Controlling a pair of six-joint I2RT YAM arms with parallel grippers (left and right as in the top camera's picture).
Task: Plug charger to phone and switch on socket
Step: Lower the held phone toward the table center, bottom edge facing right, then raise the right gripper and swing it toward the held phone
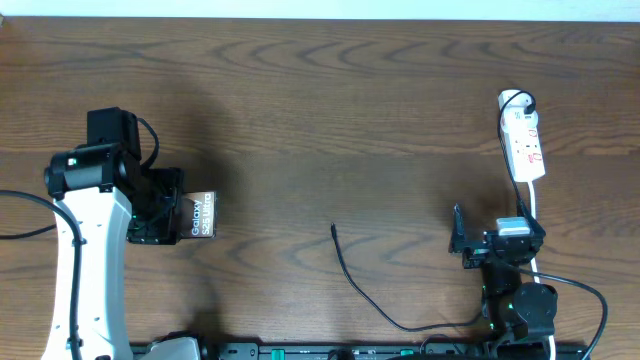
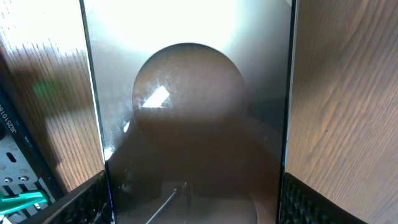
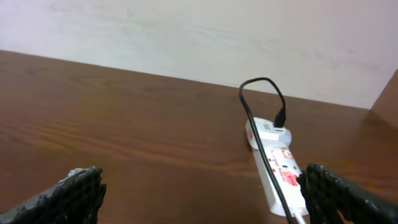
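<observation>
We are seeing the left gripper clamping the phone. In the wrist view its ribbed black fingers are pressing against the two long glass edges, and the dark slab is filling the gap between them. The phone is hanging well above the table. Its glossy screen is showing white lettering and a brownish oval, and it is catching bright glare.

The right gripper is standing spread wide and holding nothing, its textured pads hovering over dark wood grain. Ahead of it the socket, a narrow white strip with red markings, is lying near the table's right edge. A thin black lead is looping out of its far end.

The charger is trailing across the wood between the arms, its small tip lying free, well apart from the phone.
</observation>
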